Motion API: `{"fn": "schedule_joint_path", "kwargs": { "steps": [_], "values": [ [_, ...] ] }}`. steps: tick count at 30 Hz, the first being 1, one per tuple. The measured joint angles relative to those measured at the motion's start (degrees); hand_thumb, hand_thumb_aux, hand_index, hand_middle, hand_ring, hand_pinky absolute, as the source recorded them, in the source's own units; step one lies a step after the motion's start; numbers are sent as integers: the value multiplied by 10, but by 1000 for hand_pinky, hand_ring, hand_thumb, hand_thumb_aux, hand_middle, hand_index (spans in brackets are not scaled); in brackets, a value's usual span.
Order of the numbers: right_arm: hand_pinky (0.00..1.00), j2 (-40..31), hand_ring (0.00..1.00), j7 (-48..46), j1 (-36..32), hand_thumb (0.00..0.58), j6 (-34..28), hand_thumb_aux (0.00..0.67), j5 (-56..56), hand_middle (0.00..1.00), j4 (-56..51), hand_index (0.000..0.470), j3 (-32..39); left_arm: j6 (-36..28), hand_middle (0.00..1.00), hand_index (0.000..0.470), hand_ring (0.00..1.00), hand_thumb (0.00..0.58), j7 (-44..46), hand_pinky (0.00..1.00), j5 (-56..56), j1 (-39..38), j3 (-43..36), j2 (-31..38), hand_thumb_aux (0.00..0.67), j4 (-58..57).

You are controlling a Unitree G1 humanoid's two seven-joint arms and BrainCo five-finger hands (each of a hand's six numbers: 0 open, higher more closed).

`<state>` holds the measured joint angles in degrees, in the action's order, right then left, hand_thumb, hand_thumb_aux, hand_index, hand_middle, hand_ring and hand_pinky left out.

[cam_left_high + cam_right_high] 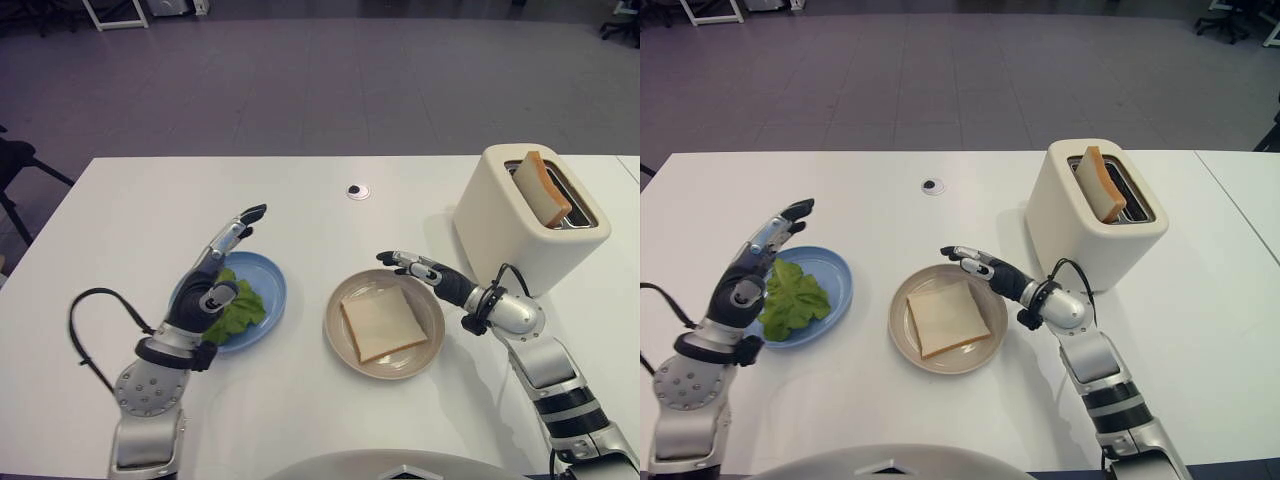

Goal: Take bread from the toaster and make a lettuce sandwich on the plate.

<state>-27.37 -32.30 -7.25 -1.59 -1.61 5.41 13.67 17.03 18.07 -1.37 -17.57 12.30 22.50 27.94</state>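
One slice of bread (pixel 382 323) lies flat on the beige plate (pixel 345 345) near the table's middle. A second slice (pixel 543 188) stands tilted in a slot of the cream toaster (pixel 520 225) at the right. A green lettuce leaf (pixel 792 297) rests on the blue plate (pixel 836 272). My left hand (pixel 213 282) hovers open over the blue plate, fingers stretched forward above the lettuce. My right hand (pixel 425 270) is open at the beige plate's right rim, between plate and toaster, holding nothing.
A small black-and-white round fitting (pixel 357 191) is set in the white table (pixel 300 420) behind the plates. A black cable (pixel 85 330) loops out from my left arm. Grey floor lies beyond the far edge.
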Motion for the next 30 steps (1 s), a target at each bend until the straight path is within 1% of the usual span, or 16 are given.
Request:
{"fn": "schedule_joint_path", "kwargs": {
  "steps": [2, 4, 6, 8, 10, 11, 16, 18, 20, 21, 23, 24, 25, 26, 30],
  "values": [
    [0, 0, 0, 3, 0, 0, 6, 0, 0, 0, 5, 0, -13, -2, 0, 0, 0, 0, -2, 0, -72, -14, 32, 38, 0, 0],
    [0, 1, 0, 5, 0, 0, 12, 0, -7, 0, 15, 0, -30, 4, 0, 0, 0, 0, -13, 0, -198, -36, 50, 89, 0, -25],
    [0, 5, 0, 5, 5, 0, 18, 0, -26, 0, 31, 0, -49, 10, 0, 0, 0, 0, -36, 0, -324, -51, 52, 134, 0, -60],
    [0, 10, 0, 3, 13, 0, 23, 0, -44, 0, 55, 0, -62, 10, 0, 0, 0, 0, -71, 0, -432, -49, 41, 175, 0, -107],
    [0, 15, 0, 0, 17, 0, 24, 0, -52, 0, 60, 0, -65, 8, 0, 0, 0, 0, -97, 0, -482, -36, 22, 187, 0, -132],
    [0, 19, 0, 0, 18, 0, 24, 0, -54, 0, 63, 0, -69, 3, 0, 0, 0, 0, -112, 0, -517, -18, 3, 194, 0, -162],
    [0, 25, 0, -4, 19, 0, 24, 0, -64, 0, 67, 0, -75, -14, 0, 2, 0, 5, -151, 0, -574, 26, -54, 215, 3, -246],
    [0, 25, 0, -6, 19, 0, 24, 0, -66, 0, 67, 0, -76, -19, 0, 46, 0, 108, -160, 0, -585, 30, -74, 217, 66, -265],
    [0, 26, 0, -8, 19, 0, 25, 0, -68, 0, 68, 0, -76, -21, 0, 133, 0, 281, -170, 0, -594, 41, -96, 224, 189, -289],
    [0, 26, 0, -8, 19, 0, 25, 0, -68, 0, 68, 0, -77, -21, 0, 166, 0, 337, -175, 0, -594, 46, -102, 225, 236, -293],
    [0, 27, 0, -8, 19, 0, 25, 0, -69, 0, 68, 0, -78, -21, 0, 282, 0, 487, -188, 0, -588, 56, -114, 227, 402, -293],
    [0, 27, 0, -8, 19, 0, 25, 0, -69, 0, 68, 0, -80, -21, 0, 367, 0, 552, -190, 0, -583, 61, -118, 228, 523, -292],
    [0, 28, 0, -8, 19, 0, 25, 0, -69, 0, 68, 0, -80, -21, 0, 420, 0, 573, -191, 0, -582, 65, -120, 230, 599, -292],
    [0, 28, 0, -8, 19, 0, 25, 0, -69, 0, 68, 0, -80, -22, 0, 466, 0, 580, -192, 0, -581, 66, -122, 233, 665, -292],
    [0, 31, 0, -8, 19, 0, 25, 0, -69, 0, 68, 0, -80, -22, 0, 470, 0, 580, -203, 0, -570, 65, -126, 237, 670, -288]
  ]
}}
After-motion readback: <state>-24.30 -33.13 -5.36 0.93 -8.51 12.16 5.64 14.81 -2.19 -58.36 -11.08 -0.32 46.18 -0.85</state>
